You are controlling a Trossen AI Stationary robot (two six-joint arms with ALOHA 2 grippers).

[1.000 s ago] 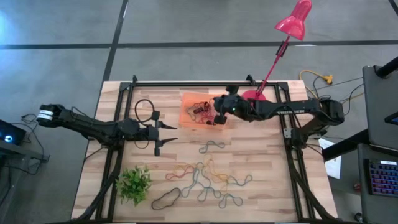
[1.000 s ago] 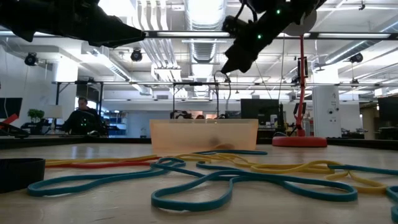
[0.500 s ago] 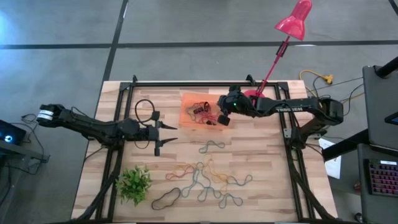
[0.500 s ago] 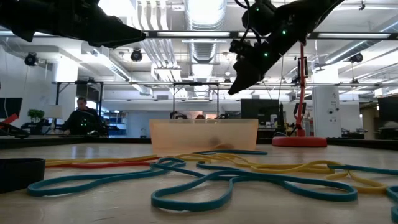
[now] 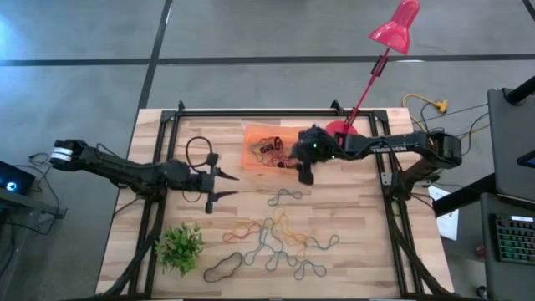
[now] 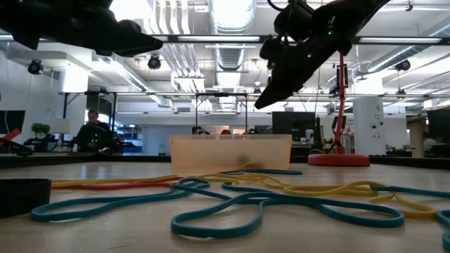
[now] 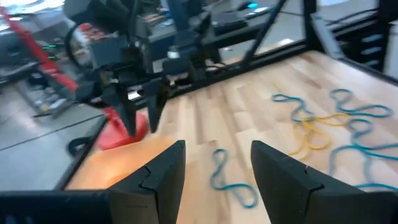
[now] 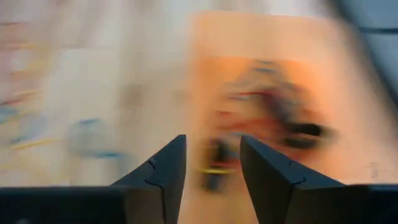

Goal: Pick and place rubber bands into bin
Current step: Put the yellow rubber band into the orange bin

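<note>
Loose rubber bands [image 5: 280, 242]: you are looking at a tangle of blue, yellow, orange and red loops lying on the near half of the table [image 5: 351, 267], with one black loop [image 5: 224, 267] at its near left edge and a lone blue loop [image 5: 284, 196] lying a little farther back, between the tangle and the bin.
Plant [image 5: 180, 247]: it is sitting near the front left corner, apart from the bands.
Left gripper [image 5: 227, 184]: you are holding it above the bare wood left of centre, fingers spread apart with nothing between them; in its wrist view the lone blue loop is lying just ahead of the fingers [image 7: 163, 174].
Right gripper [image 5: 306, 175]: you are hovering it over the near right corner of the bin, raised well above the table in the low view; its fingers [image 8: 163, 168] are standing parted and are carrying nothing.
Bin [image 5: 251, 159]: the orange tray is sitting at the middle of the far half of the table, and several red and dark bands [image 5: 272, 150] are lying bunched inside it.
Lamp [image 5: 386, 42]: its red base is resting beyond the right gripper, near the far right edge.
Person [image 6: 90, 133]: someone is sitting in the room well behind the table.
</note>
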